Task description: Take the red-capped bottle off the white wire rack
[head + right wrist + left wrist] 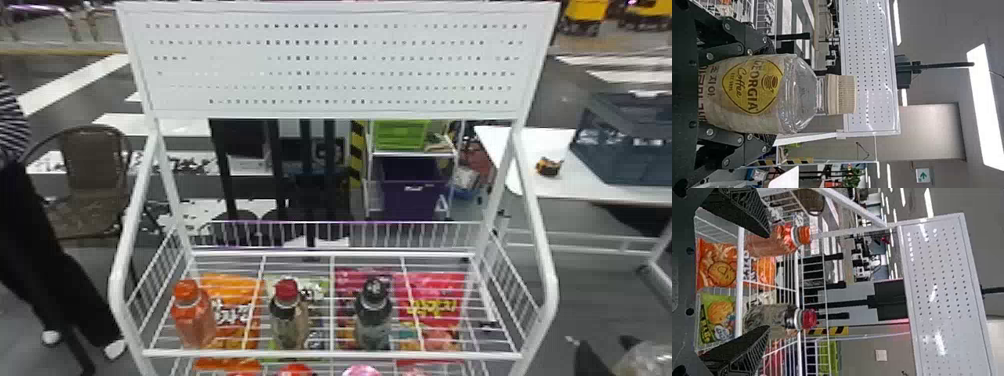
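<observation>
White wire rack (pixel 330 354) ahead; left fingers (pixel 744 350) spread, facing it; right fingers (pixel 768 47) clasping beige-capped bottle (pixel 750 94).

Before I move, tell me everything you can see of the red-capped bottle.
The red-capped bottle looks like see-through plastic: red cap, pale neck ring, dark shoulder, tinted body. The cap is on. It stands upright on the white wire rack, between the orange-capped bottle and the black-capped one. The rack's wires bear it; nothing grips it.

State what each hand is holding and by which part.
The right hand grips a cream-capped bottle by the sides of its labelled body; the left hand holds nothing.
</observation>
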Controlling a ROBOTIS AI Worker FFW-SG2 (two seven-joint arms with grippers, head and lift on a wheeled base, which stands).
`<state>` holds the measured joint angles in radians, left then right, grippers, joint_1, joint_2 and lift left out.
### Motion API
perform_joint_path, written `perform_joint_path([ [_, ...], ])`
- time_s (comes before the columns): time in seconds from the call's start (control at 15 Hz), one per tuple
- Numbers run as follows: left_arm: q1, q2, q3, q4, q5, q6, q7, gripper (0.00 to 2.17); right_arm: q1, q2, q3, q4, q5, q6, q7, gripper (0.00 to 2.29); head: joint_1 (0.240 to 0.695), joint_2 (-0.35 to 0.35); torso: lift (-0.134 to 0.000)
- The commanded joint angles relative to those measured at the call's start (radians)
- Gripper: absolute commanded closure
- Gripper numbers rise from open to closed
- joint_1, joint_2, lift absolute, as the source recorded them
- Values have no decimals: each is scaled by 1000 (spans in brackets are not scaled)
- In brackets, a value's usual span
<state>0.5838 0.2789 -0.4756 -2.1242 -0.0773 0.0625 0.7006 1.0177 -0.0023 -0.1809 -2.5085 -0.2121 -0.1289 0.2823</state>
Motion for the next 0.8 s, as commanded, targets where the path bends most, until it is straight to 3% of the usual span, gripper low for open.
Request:
perform_joint_path([
  [0.0, -78, -20, -20, 99, 54, -36, -6, 66, 6, -1, 0, -1, 2, -13, 0, 1376, 499, 0, 0],
  [0.47, -276, -80, -47, 343, 154, -94, -30, 66, 9, 1, 5, 0, 0, -19, 0, 1376, 499, 0, 0],
  [0.73, -369, -92, -58, 474, 185, -149, -52, 66, 9, 1, 5, 7, 2, -19, 0, 1376, 499, 0, 0],
])
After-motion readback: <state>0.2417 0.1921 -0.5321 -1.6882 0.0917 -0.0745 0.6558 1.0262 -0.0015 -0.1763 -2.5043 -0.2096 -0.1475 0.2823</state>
